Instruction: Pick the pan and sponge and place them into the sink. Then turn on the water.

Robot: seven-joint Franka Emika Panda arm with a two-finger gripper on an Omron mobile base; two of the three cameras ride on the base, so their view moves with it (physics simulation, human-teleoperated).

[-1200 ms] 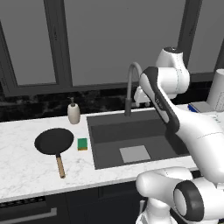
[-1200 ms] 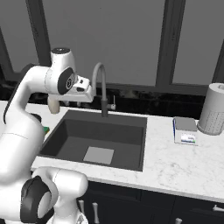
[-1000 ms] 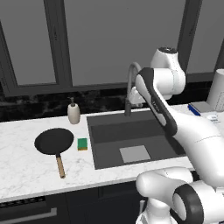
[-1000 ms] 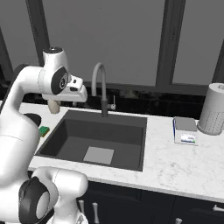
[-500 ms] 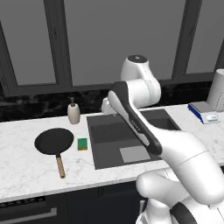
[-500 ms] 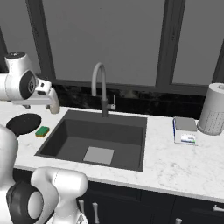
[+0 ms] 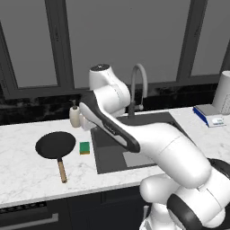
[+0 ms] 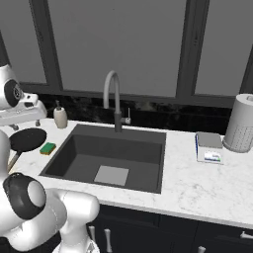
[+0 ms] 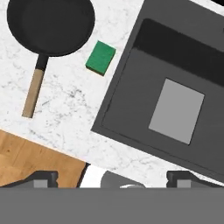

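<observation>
Swinging away from the faucet, my arm had crossed to the left end of the counter over the last second, and its claw had spread its fingers wide. In the hand view the two finger tips stood far apart at the bottom edge with nothing between them, so I held nothing.

The pan lay on the white marble counter left of the sink, its wooden handle pointing toward the counter's front edge. The sponge sat green side up between the pan and the sink's rim, just beside the rim and apart from the pan. From the left base view I saw the same order: pan, sponge, then the sink. The right base view showed the sink with just the pale square at its bottom, and no stream fell from the faucet.

Behind the sponge stood the soap dispenser. Farther right on the counter were a paper towel roll and a small box.

I judged the task barely begun: neither the pan nor the sponge had been moved, and the water was off. All three steps remained, with the pan grab likely first.
</observation>
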